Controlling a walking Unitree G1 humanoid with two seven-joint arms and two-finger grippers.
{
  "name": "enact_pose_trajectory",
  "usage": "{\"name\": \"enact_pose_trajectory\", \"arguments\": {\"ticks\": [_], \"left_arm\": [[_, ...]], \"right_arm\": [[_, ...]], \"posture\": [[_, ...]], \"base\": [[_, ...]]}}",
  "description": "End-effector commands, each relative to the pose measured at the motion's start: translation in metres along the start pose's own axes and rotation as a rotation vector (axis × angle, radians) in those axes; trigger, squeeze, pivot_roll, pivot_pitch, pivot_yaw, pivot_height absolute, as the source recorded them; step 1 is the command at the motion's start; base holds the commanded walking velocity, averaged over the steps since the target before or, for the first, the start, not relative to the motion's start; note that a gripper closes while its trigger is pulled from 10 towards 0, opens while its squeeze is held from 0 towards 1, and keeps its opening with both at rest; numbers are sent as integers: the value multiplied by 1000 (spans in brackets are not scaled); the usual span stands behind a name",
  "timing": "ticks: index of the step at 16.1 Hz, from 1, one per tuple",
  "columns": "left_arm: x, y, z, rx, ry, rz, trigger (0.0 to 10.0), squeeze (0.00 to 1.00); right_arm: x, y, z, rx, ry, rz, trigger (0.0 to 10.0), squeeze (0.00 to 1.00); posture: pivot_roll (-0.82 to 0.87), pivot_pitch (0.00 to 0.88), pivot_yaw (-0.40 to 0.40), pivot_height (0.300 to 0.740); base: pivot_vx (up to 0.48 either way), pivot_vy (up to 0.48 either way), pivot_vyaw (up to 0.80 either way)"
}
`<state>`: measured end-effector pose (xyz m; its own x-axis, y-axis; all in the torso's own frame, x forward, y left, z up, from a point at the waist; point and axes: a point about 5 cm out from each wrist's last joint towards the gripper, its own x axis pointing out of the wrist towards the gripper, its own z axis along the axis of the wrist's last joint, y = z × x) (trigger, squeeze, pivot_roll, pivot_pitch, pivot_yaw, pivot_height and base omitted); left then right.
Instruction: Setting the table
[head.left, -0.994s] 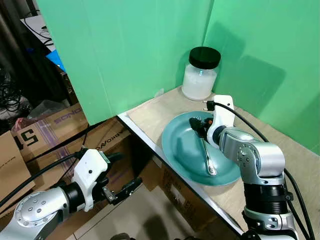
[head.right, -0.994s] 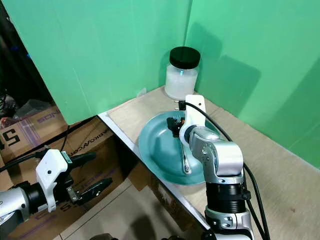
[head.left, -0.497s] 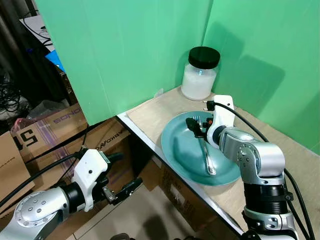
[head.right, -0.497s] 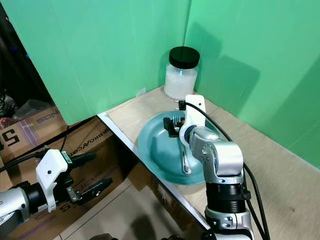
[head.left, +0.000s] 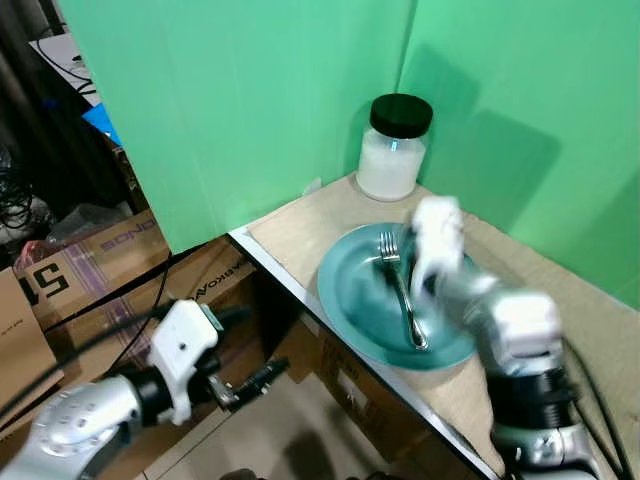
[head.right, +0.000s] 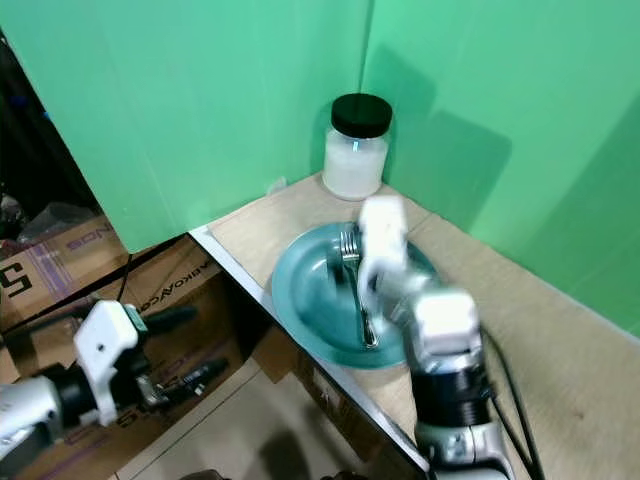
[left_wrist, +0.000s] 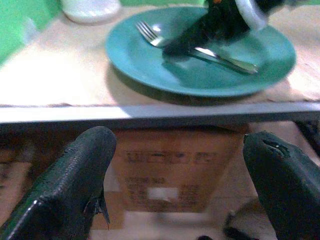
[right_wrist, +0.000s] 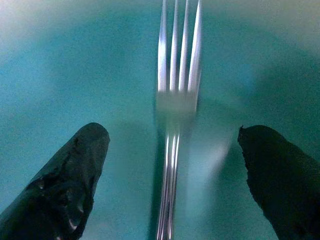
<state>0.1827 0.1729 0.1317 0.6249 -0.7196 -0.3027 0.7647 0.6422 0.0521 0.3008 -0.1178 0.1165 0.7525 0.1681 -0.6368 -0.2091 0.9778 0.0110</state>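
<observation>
Green screens (head.left: 250, 100) stood behind a pale wooden table (head.left: 300, 225), with cardboard boxes (head.left: 90, 255) on the floor to the robot's left. Nearest the robot, the left arm was held beside the table, a little above the height of its top. The left gripper (left_wrist: 172, 182) had its two black fingers (left_wrist: 70, 185) spread wide with nothing between them. From its wrist view the metal edge of the table (left_wrist: 150, 112) crossed above a cardboard box (left_wrist: 170, 167) that sat beneath it.

On the table, close to the near edge, sat a round teal plate (head.left: 350, 300). A silver fork (head.left: 400, 290) lay in the plate, its tines pointing toward the far screens and its handle running back toward the robot. The right arm (head.left: 520, 330) was blurred in both head views and reached over the right side of the plate. The right gripper (right_wrist: 175, 165) hung just above the fork, its fingers (right_wrist: 70, 180) set wide apart on either side of the handle and not touching it. In that wrist view the tines were sharp enough to count, while the handle was smeared.

Beyond the plate, in the corner where the two screens met, stood a jar (head.left: 393, 150) of white contents with a black lid (head.left: 402, 114), apart from the plate.
</observation>
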Motion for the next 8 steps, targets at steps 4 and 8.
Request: {"name": "enact_pose_trajectory", "arguments": {"ticks": [4, 8], "left_arm": [[1, 2, -5, 11, 9, -16, 10000, 220], [5, 4, -10, 18, 3, -17, 10000, 220]], "right_arm": [[5, 4, -20, -23, 125, 22, 9804, 0], [6, 3, -18, -25, 115, 29, 0, 0]], "posture": [[41, 77, -11, 740], [42, 76, -12, 740]], "base": [[0, 0, 0], [0, 0, 0]]}}
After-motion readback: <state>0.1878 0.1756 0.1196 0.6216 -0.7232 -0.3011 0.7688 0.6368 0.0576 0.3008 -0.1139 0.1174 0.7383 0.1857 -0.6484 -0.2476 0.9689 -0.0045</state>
